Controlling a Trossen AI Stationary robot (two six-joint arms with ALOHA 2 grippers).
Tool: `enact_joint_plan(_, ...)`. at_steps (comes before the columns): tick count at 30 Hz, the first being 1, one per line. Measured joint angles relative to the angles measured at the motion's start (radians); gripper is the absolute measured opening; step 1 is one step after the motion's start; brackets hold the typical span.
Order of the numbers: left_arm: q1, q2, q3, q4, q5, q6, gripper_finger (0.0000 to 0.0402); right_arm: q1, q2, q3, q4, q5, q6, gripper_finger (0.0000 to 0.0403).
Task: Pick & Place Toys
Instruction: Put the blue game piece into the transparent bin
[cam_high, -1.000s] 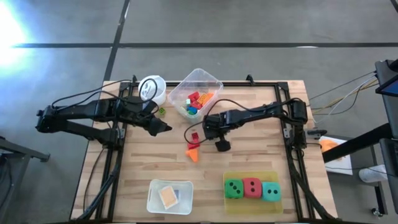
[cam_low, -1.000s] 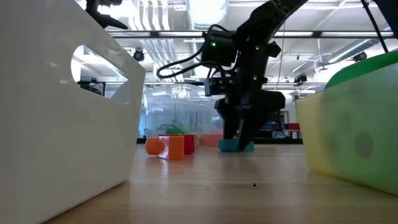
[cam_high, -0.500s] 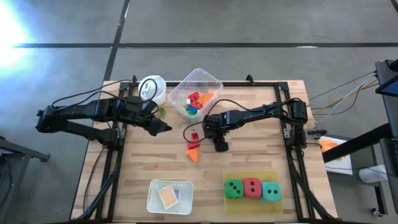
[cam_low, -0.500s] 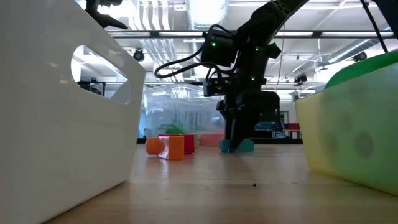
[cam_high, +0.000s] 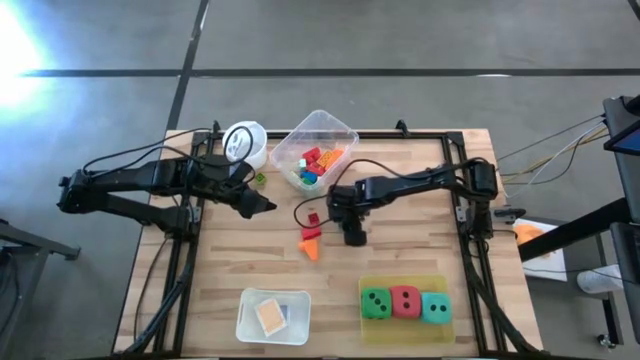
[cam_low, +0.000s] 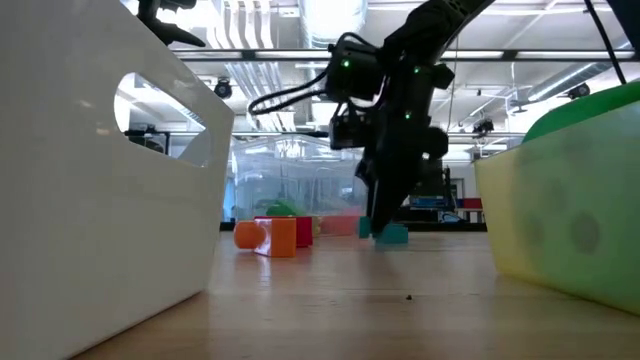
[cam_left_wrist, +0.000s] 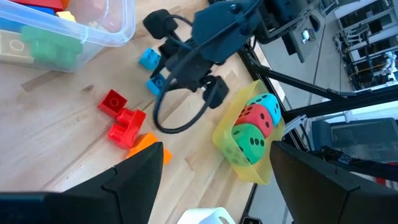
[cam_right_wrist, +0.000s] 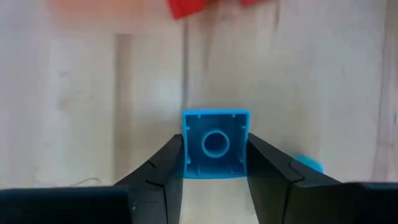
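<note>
A small blue block (cam_right_wrist: 215, 144) sits near the table's middle, its hollow side facing the right wrist camera, with my right gripper (cam_high: 352, 236) shut on it. Two red blocks (cam_high: 313, 218) and an orange block (cam_high: 311, 247) lie just left of it. The clear tub (cam_high: 340, 128) at the far middle holds more toys. Three dice (cam_high: 405, 303) sit in a yellow-green tray (cam_high: 405, 338). My left gripper (cam_high: 268, 206) hovers open, left of the red blocks. My right gripper pinches the blue block by two opposite side walls (cam_right_wrist: 186, 149) between its two fingers (cam_right_wrist: 163, 171). The fingers come from above, pointing down with a slight tilt. In the low view the block (cam_low: 392, 234) sits at table level; whether it is lifted clear I cannot tell.
A white cup (cam_high: 243, 142) stands left of the tub. A white tray (cam_high: 250, 300) holding flat tiles sits at the near edge. Another small blue piece (cam_left_wrist: 149, 59) lies close to the held block. Bare wood lies between the trays and the blocks.
My right gripper has shut: its fingers stood on either side of the blue block and now clamp it. The gripper has tipped a little, and the block has shifted slightly along the table with it.
</note>
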Motion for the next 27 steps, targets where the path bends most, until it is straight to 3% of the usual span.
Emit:
enact_joint_plan(9,0.000,0.000,0.000,-0.004,0.004,-0.004,0.0297,0.016,-0.119,0.000,-0.062,-0.107,0.085,0.0127)
enact_joint_plan(17,0.000,0.000,0.000,-0.007,0.005,-0.011,0.0297,0.017,-0.277,0.000,-0.088,-0.103,0.153,0.0127)
enact_joint_plan(27,0.000,0.000,0.000,-0.006,0.002,-0.028,0.0297,-0.037,-0.398,0.097,-0.051,0.088,0.303,0.0127)
